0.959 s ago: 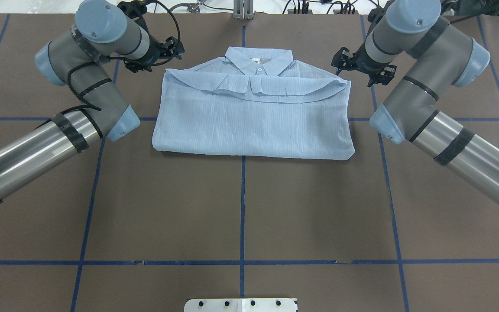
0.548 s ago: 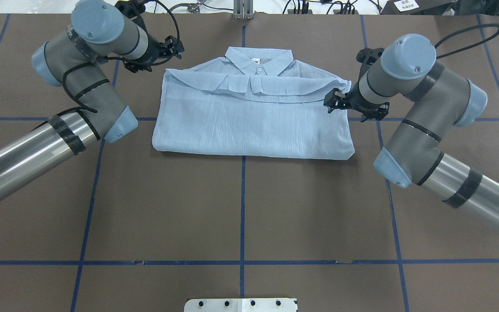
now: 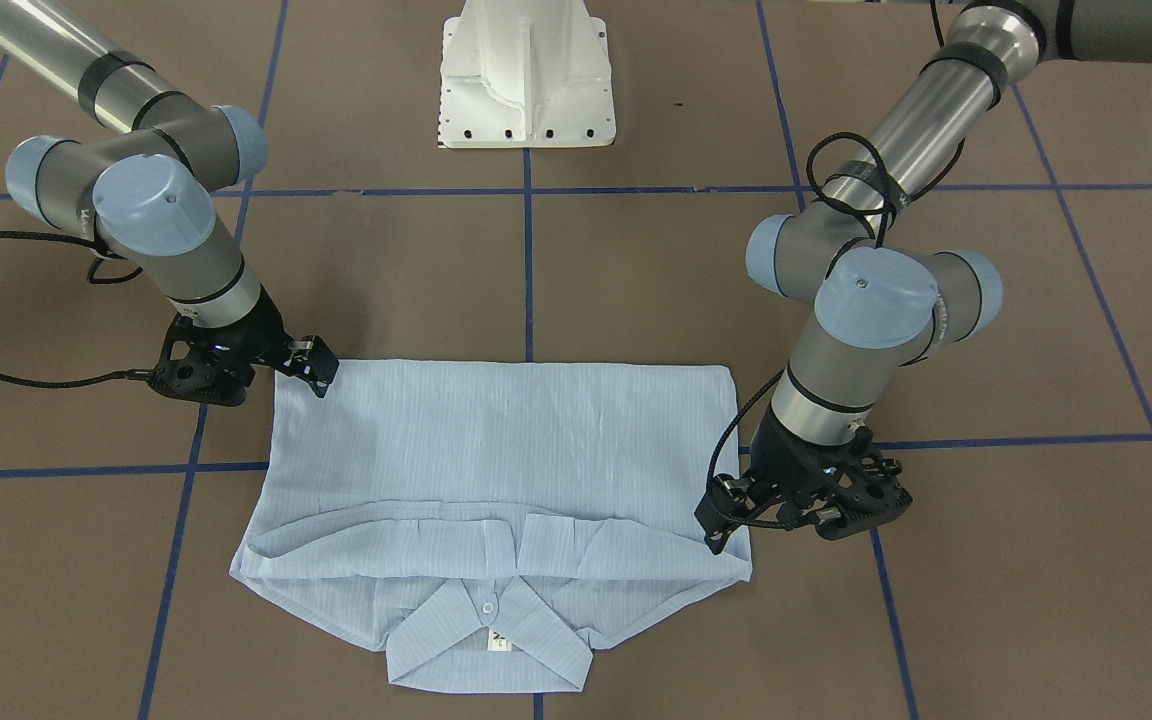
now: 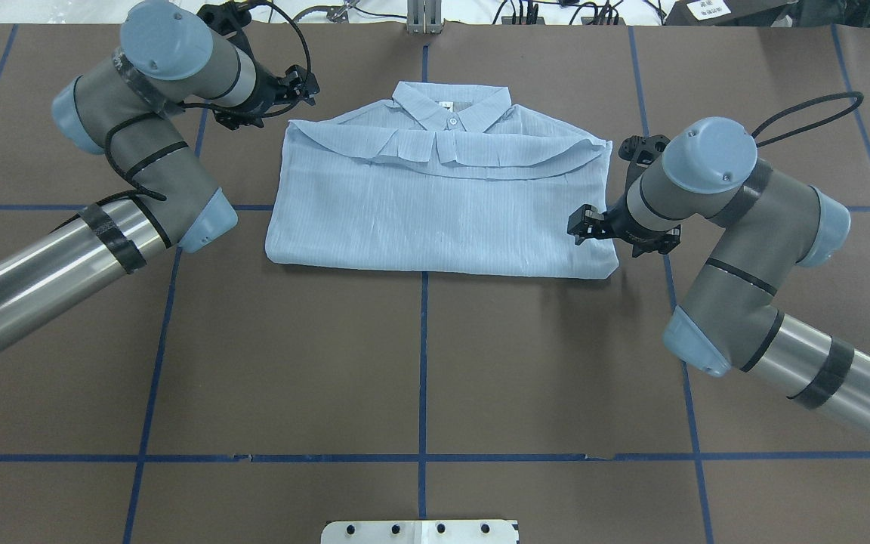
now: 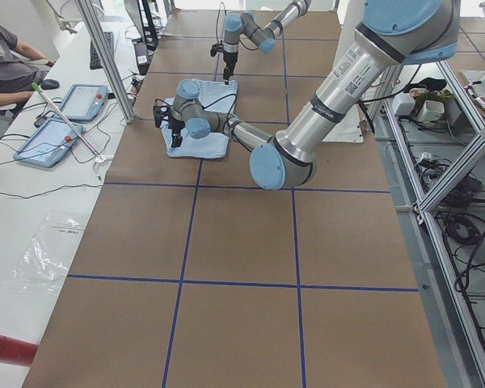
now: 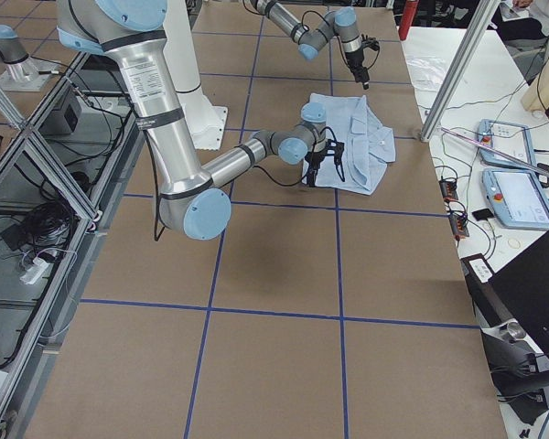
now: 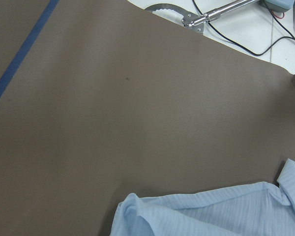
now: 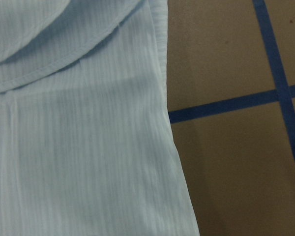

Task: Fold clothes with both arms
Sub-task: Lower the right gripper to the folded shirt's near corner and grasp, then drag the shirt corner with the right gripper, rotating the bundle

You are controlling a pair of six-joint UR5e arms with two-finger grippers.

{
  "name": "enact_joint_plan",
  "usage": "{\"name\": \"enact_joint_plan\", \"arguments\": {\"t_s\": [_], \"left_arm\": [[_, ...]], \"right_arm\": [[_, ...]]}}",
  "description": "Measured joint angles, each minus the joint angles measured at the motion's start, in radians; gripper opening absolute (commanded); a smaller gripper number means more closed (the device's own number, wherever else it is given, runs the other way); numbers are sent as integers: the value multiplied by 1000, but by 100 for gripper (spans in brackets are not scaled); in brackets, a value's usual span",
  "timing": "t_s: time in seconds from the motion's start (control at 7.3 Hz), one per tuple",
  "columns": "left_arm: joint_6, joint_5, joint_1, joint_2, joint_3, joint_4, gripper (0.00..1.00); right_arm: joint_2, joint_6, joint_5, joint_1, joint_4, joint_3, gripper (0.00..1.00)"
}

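Note:
The light-blue pinstriped shirt point(image 4: 435, 219) lies folded flat on the brown table, collar point(image 4: 450, 102) at the far side and buttoned. It also shows in the front view point(image 3: 496, 440). My left gripper point(image 4: 300, 83) hovers beside the shirt's far-left shoulder corner, open and empty; in the front view point(image 3: 718, 520) it is on the right. My right gripper point(image 4: 577, 227) is over the shirt's right edge near the front right corner, open and empty; the front view point(image 3: 316, 365) shows it at that corner. The right wrist view shows the shirt's edge point(image 8: 78, 147); the left wrist view shows a shoulder fold point(image 7: 211, 216).
The white base pedestal point(image 3: 526, 75) stands at the robot's side of the table. Blue tape lines point(image 4: 423, 363) cross the brown surface. Tablets point(image 5: 65, 101) and cables lie on a side table beyond the far edge, by a metal post point(image 5: 105, 56).
My right arm has swung toward the robot along the shirt's right edge, from beside the shoulder to the front right corner. My left arm has barely shifted. The shirt has not moved.

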Motion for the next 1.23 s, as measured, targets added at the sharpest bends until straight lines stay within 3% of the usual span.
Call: {"name": "enact_joint_plan", "arguments": {"t_s": [0.14,0.27,0.41,0.96,1.23], "left_arm": [[2,0,0,9,-12,0,100],[5,0,0,21,-28,0,100],[7,0,0,30,-40,0,100],[7,1,0,35,-51,0,99],[6,4,-1,39,-62,2,99]], "right_arm": [[-2,-5,5,-2,0,-3,45],[-4,-9,6,-4,-1,-5,12],[-8,-10,7,-6,-1,-8,0],[-23,-8,28,-7,1,13,0],[-95,-10,55,-20,1,102,0]]}}
